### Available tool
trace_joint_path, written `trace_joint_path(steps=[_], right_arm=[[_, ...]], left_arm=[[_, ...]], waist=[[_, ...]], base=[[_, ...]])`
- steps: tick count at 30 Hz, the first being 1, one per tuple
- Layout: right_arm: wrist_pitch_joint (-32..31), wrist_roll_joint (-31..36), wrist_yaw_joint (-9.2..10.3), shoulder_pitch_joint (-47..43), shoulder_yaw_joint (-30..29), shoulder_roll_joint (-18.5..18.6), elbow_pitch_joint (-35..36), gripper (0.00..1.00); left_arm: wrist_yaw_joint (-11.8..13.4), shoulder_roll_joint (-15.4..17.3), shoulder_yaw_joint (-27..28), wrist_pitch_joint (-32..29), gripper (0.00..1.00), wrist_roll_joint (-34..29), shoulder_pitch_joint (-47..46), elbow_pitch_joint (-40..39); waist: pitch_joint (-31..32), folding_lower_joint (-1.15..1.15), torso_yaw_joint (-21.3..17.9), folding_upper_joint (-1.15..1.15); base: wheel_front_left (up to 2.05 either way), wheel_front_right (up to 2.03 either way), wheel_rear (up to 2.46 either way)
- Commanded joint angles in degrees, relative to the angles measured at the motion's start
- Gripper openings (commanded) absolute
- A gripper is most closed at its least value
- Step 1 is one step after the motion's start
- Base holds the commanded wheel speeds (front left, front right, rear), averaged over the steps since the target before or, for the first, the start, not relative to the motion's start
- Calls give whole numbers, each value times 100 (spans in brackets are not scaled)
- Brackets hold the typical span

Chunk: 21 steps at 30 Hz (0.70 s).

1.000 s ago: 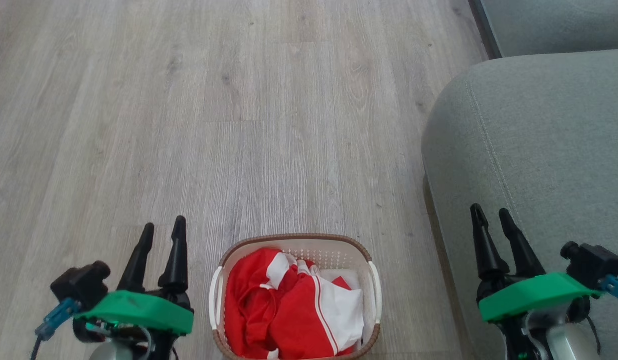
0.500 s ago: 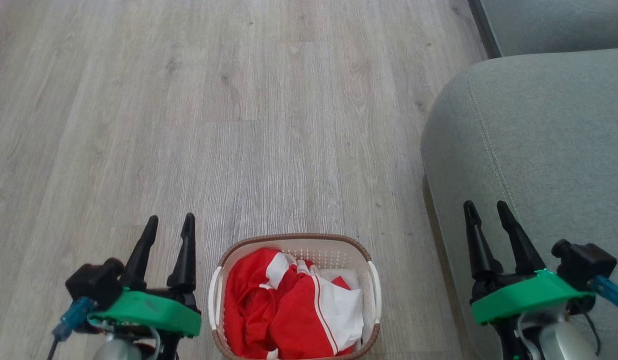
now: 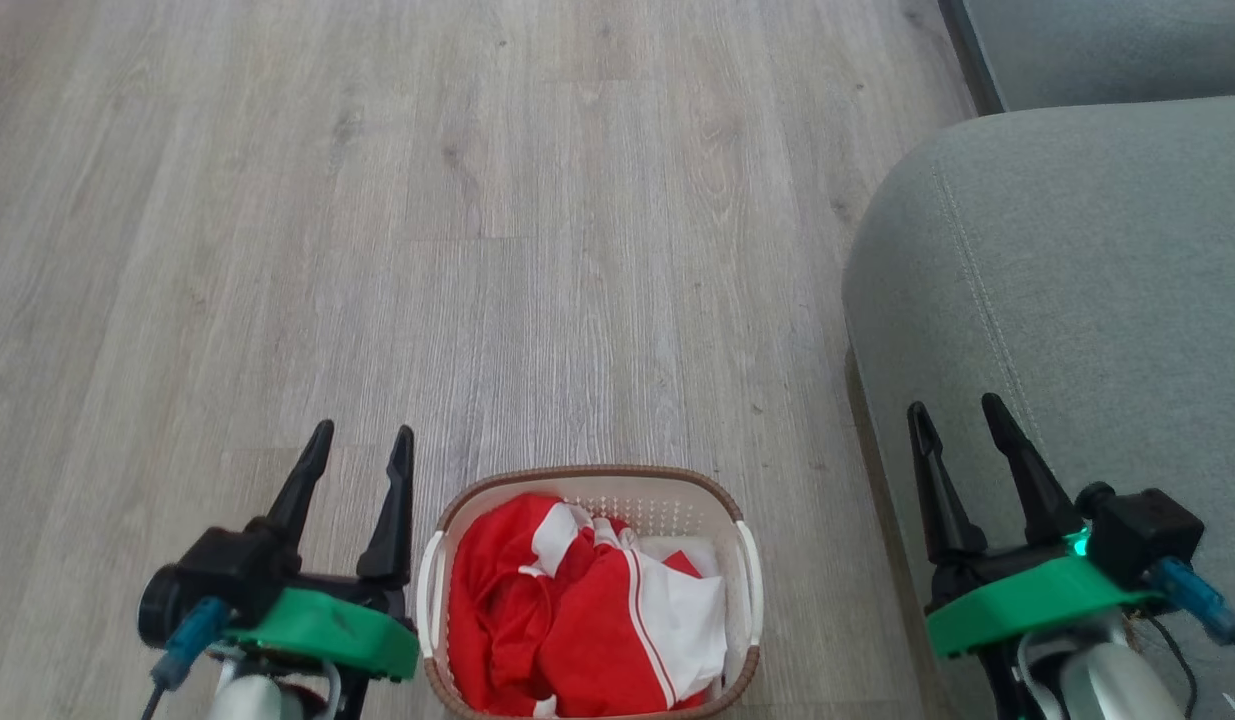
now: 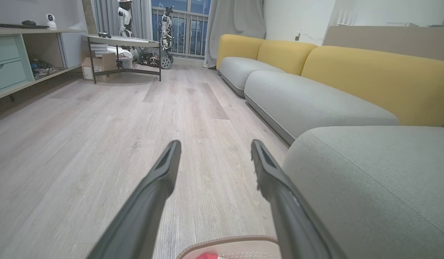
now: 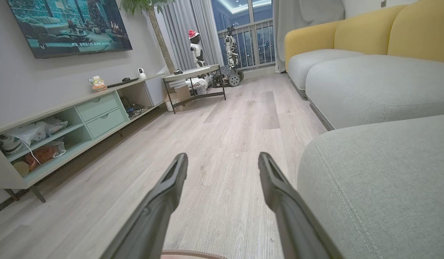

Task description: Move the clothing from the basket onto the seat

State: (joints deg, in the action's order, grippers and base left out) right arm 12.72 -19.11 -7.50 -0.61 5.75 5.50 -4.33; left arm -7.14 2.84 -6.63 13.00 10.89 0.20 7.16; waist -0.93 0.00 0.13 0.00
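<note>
Pale wood-plank floor (image 3: 477, 250) stretches ahead. Farthest left, the left gripper (image 3: 365, 430) hovers with its two fingers spread apart, holding nothing. Just to its right sits the basket (image 3: 587, 472). The clothing (image 3: 567, 620) is heaped inside it, lying behind the fingertips, toward the wrist. Further right, the right gripper (image 3: 953, 405), also spread and empty, hangs over the edge of the seat (image 3: 1097, 250), well apart from the basket. The left arm looks the nearer one.

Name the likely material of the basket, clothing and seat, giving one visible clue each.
Basket: probably moulded plastic, matte; punched holes, woven-look brown rim.
Clothing: soft, smooth fabric; crumples in folds.
Seat: matte woven upholstery; fine grain, stitched seam.
</note>
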Motion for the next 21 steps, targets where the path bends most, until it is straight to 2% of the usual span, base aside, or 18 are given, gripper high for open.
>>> trace_joint_path(steps=[1,8,21], right_arm=[[106,155,1,132,131,82,227,100],[224,615,1,112,104,37,212,100],[228,661,1,120,46,-34,102,100]], left_arm=[[-32,45,149,78,100,-177,-297,-247],[-35,42,134,195,100,-638,-299,-299],[-35,24,190,200,100,-636,-303,-299]], waist=[[-4,0,0,0],[-10,0,0,0],[-37,0,-1,0]], base=[[0,0,0],[0,0,0],[0,0,0]])
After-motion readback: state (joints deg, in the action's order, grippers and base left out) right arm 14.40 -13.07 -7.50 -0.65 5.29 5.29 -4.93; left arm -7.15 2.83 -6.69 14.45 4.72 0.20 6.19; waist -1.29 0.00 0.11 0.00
